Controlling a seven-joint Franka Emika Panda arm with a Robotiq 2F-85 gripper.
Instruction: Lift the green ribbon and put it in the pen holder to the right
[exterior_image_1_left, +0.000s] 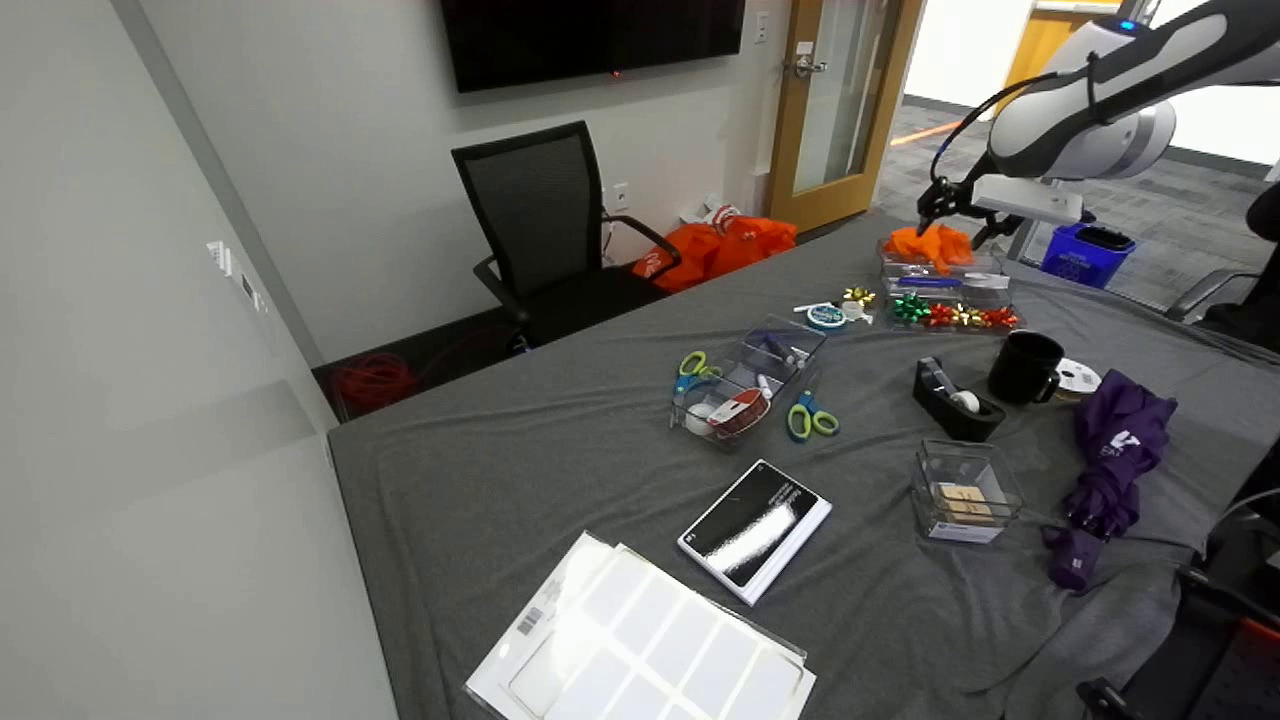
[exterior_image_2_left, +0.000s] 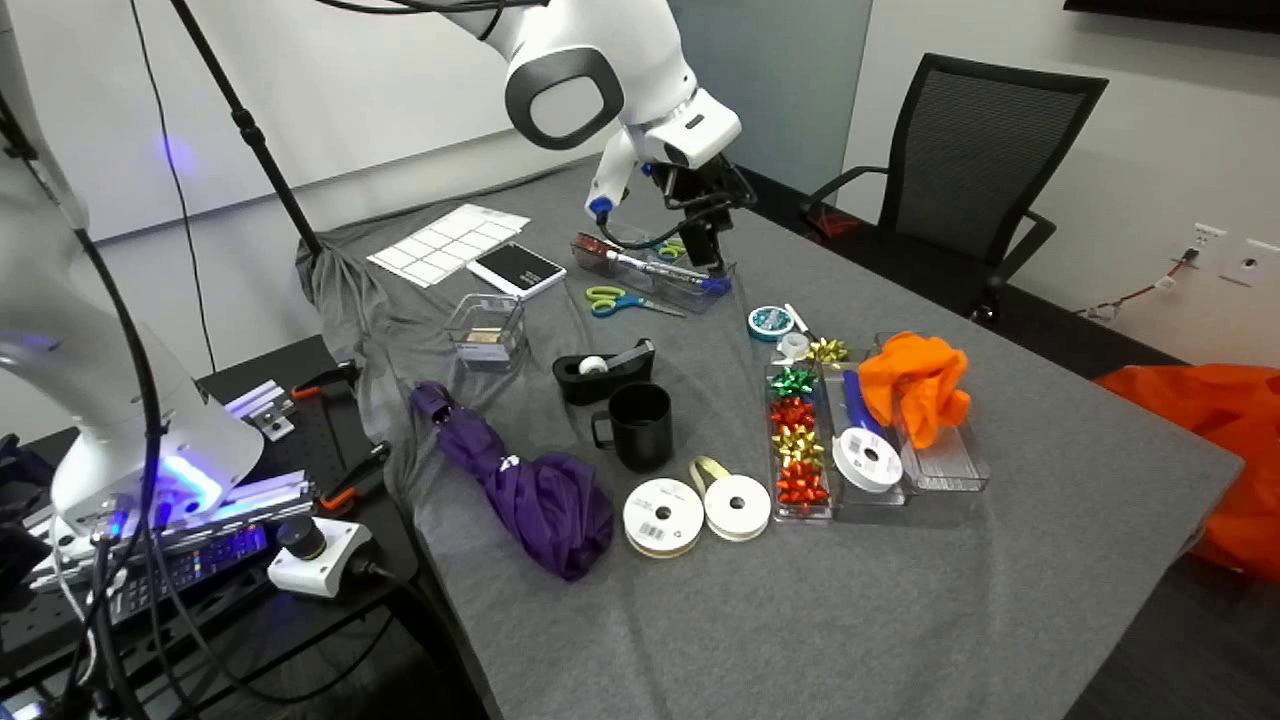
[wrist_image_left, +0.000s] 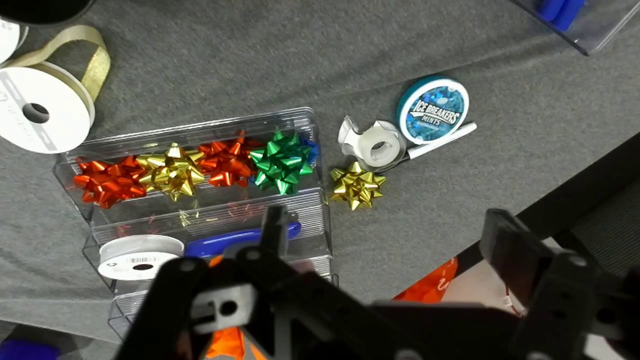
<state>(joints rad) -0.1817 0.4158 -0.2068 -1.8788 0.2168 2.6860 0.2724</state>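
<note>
The green ribbon is a shiny green star bow (wrist_image_left: 282, 161). It sits at the end of a row of red and gold bows in a clear tray, and also shows in both exterior views (exterior_image_1_left: 911, 307) (exterior_image_2_left: 793, 380). The pen holder is a black upright cup with a side handle (exterior_image_1_left: 1026, 367) (exterior_image_2_left: 641, 428); only its edge shows at the wrist view's top left (wrist_image_left: 42, 10). My gripper (wrist_image_left: 387, 217) is open and empty, raised above the table. It also shows in both exterior views (exterior_image_1_left: 953, 232) (exterior_image_2_left: 712, 255). The green bow lies ahead of the left finger, apart from it.
A gold bow (wrist_image_left: 356, 186), tape roll (wrist_image_left: 380, 146) and mints tin (wrist_image_left: 434, 111) lie beside the bow tray (wrist_image_left: 200, 125). A tape dispenser (exterior_image_2_left: 603, 372), purple umbrella (exterior_image_2_left: 530, 495) and ribbon spools (exterior_image_2_left: 663, 517) surround the cup. An orange cloth (exterior_image_2_left: 915, 385) lies on the trays.
</note>
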